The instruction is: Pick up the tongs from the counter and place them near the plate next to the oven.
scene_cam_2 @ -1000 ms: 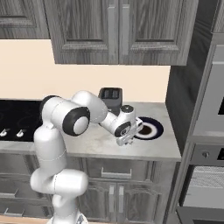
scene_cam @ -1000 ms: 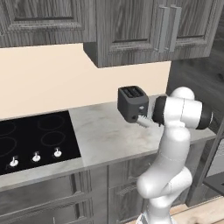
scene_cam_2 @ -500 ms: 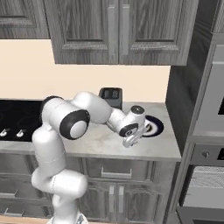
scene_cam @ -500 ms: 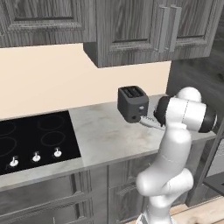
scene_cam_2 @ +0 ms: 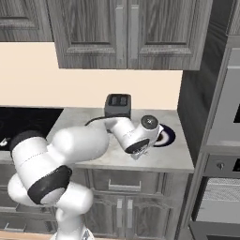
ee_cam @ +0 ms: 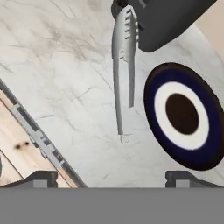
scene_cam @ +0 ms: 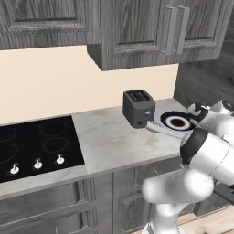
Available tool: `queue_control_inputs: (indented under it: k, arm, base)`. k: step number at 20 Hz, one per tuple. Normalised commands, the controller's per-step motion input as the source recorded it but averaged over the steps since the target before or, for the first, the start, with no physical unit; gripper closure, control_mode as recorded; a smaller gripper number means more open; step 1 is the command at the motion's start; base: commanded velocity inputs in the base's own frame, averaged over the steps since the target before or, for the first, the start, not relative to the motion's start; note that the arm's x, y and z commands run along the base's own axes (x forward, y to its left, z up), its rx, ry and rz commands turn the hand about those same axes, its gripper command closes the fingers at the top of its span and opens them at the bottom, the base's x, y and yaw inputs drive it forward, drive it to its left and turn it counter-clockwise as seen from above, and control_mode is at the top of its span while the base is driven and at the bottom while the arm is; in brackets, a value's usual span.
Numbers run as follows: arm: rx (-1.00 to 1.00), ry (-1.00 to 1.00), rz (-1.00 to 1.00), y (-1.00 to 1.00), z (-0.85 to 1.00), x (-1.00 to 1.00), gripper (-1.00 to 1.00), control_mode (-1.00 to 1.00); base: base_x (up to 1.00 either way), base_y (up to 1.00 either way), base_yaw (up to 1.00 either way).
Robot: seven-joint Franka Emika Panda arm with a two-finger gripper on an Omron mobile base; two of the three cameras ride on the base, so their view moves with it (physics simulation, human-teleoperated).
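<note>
The grey metal tongs lie flat on the marbled counter, just left of the plate in the hand view. Their ridged tips reach the foot of the black toaster, and their hinge end points toward my hand. My gripper hangs above them, open, its fingertips set wide apart with nothing between. From the left base view the tongs rest between the toaster and the plate. In the right base view my gripper is over the counter beside the plate.
The counter's front edge runs close by, with wooden floor below it. A tall oven unit stands right of the counter. The black cooktop with knobs lies far left. Dark cabinets hang overhead.
The arm has swung right toward the plate. The tongs, carried in the gripper before, now lie on the counter, and the fingers stand apart.
</note>
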Motion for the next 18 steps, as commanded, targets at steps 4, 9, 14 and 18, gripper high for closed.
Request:
queue_control_inputs:
  k: [4, 9, 14, 18]
  arm:
    - [-0.05, -0.12, 0.11, 0.4, 0.88, -1.0, -1.0, -1.0]
    - [-0.22, -0.01, 0.04, 0.99, 0.86, -1.0, -1.0, -1.0]
    - [-0.26, 0.0, 0.05, 1.0, 0.76, -0.95, -1.0, -1.0]
    - [-0.2, -0.02, 0.0, 0.95, 0.39, -1.0, -1.0, -1.0]
  base:
    - [0.0, 0.0, 0.0]
    - [0.0, 0.0, 0.0]
    - [0.0, 0.0, 0.0]
    - [0.0, 0.0, 0.0]
